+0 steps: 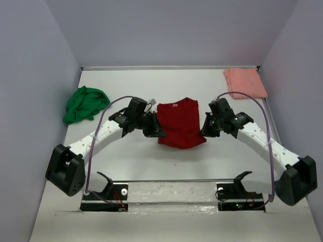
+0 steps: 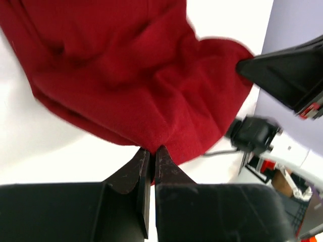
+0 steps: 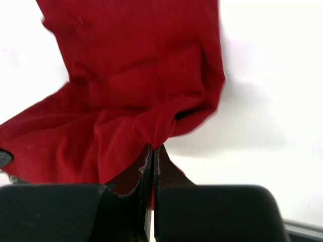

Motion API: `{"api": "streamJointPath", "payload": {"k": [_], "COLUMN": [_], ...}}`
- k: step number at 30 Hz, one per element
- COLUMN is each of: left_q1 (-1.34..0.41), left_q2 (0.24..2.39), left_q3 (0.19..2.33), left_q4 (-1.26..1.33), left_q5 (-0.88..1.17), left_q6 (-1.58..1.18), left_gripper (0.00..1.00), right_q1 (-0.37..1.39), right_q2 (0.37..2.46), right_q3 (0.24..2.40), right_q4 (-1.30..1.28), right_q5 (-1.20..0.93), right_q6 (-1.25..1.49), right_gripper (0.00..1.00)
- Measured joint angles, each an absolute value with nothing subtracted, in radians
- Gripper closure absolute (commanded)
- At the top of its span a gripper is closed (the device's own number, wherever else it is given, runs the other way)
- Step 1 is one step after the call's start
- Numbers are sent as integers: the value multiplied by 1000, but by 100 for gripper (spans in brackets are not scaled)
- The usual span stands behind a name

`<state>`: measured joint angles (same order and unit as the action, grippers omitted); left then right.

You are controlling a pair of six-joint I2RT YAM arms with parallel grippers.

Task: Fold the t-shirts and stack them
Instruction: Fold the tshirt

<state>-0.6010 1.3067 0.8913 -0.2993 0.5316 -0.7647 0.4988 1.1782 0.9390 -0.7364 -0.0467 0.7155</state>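
- Dark red shirt (image 1: 177, 121): middle of the white counter (image 1: 151, 161), bunched, label end toward the far side.
- Left hand (image 1: 155, 130): fingers pressed together, pinching the dark red shirt's left hem.
- Right hand (image 1: 206, 128): pinching its right hem.
- Green shirt (image 1: 85, 103): crumpled, far left.
- Salmon pink shirt (image 1: 245, 82): far right corner.

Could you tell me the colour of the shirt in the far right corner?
The shirt is salmon pink; top external view.

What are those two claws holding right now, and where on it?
Both hold the red shirt: the left gripper pinches its left edge, the right gripper its right edge.
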Motion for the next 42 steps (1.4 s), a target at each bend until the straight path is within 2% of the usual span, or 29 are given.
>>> {"api": "streamJointPath", "payload": {"k": [7,16,19,20,21,22,23,24,26,30,33,36,37,38,41,42], "left_q1": [-465,-333,-309,-302,-294,-290,-287,-284,-282,-281,-281,-281,-281,-281,-282,-283], "left_q2": [1633,2135,2236,2262,2292,2309,2323,2346,2367,2371,2358,2349,2338,2325,2280,2267], "left_q3": [1267,1814,1901,1914,1922,1928,1932,1941,1942,1936,1900,1876,1860,1845,1810,1808], "left_q4": [-387,-551,-570,-574,-577,-578,-579,-578,-573,-557,-523,-497,-490,-488,-491,-496], "left_q5": [558,604,625,632,642,647,650,651,656,662,664,661,653,641,577,550], "left_q6": [-615,-477,-456,-454,-452,-452,-452,-450,-449,-440,-428,-425,-425,-424,-424,-421], "left_gripper": [100,100,100,100,100,100,100,100,100,100,99,87,81,65,46,42], "right_q1": [460,303,267,260,254,248,245,243,242,235,224,216,215,213,210,210], "right_q2": [1511,2083,2225,2263,2304,2337,2363,2390,2444,2487,2507,2520,2516,2508,2457,2444], "right_q3": [1261,1821,1935,1963,2002,2035,2057,2087,2162,2265,2336,2403,2407,2404,2339,2328], "right_q4": [-725,-717,-733,-738,-751,-757,-759,-759,-764,-754,-766,-781,-781,-783,-780,-786], "right_q5": [-8,-60,-95,-106,-118,-130,-133,-139,-162,-172,-171,-164,-162,-158,-147,-145], "right_q6": [579,439,406,395,382,366,363,347,303,247,204,174,167,160,148,148], "right_gripper": [100,100,99,86,80,50,50,37,29,21,20,20,20,20,21,21]}}
